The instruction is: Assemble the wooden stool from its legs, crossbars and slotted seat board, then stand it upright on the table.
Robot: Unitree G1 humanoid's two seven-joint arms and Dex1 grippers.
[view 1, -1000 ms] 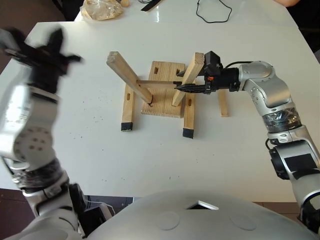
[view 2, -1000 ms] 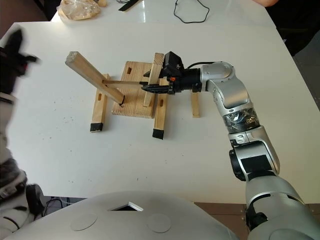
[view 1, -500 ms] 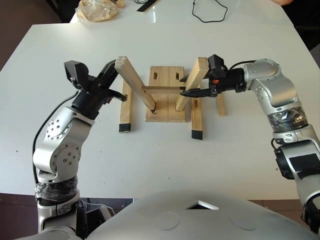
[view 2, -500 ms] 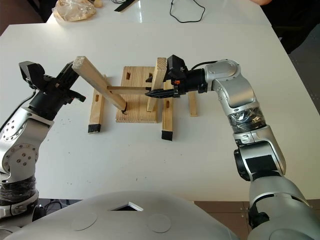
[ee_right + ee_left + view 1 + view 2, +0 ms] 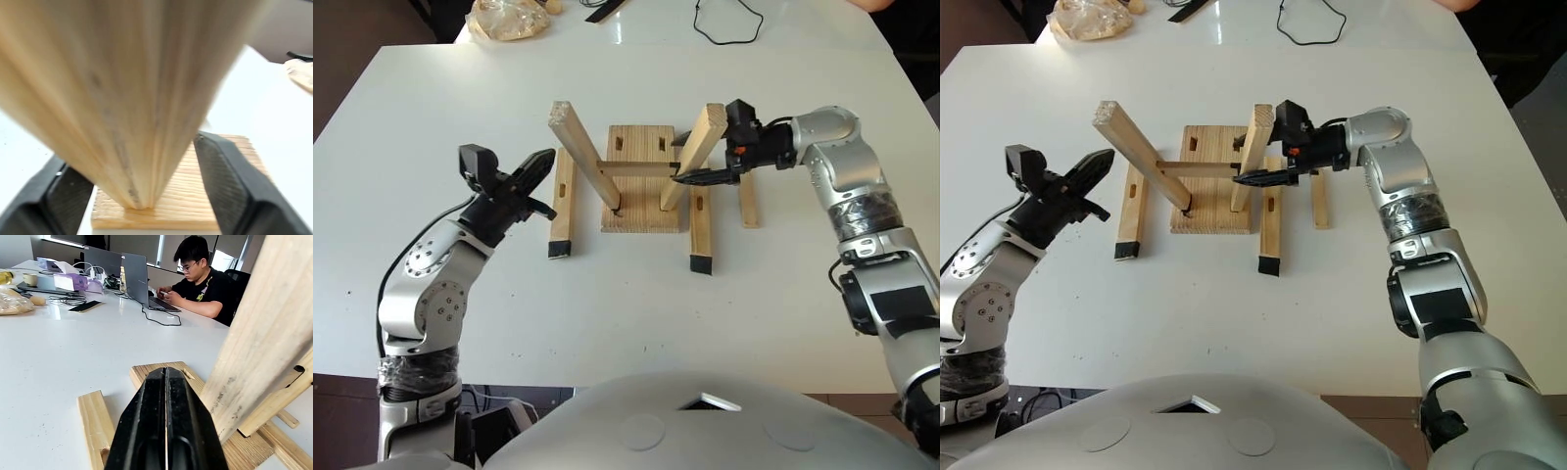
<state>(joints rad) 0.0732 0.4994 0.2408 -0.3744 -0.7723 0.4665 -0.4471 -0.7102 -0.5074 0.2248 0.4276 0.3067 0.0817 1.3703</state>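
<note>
The slotted seat board (image 5: 641, 196) lies flat mid-table. Two wooden legs stand in it, leaning apart: the left leg (image 5: 582, 157) and the right leg (image 5: 695, 152), joined by a thin crossbar (image 5: 634, 168). My right gripper (image 5: 690, 177) is shut on the right leg low down, and its fingers (image 5: 222, 191) flank the wood. My left gripper (image 5: 540, 164) hovers just left of the left leg, shut and empty, with its fingers (image 5: 146, 421) pressed together. Two more legs lie flat beside the board, one on the left (image 5: 563, 211) and one on the right (image 5: 702, 230).
A loose crossbar (image 5: 749, 204) lies on the table right of the stool parts. At the far edge are a plastic bag (image 5: 509, 18) and a black cable (image 5: 729, 22). The table (image 5: 626, 313) is bare white towards me.
My left arm swung down from high on the left to beside the left upright leg, then drew back a little. The right gripper stayed on the right leg. The head camera held still.
</note>
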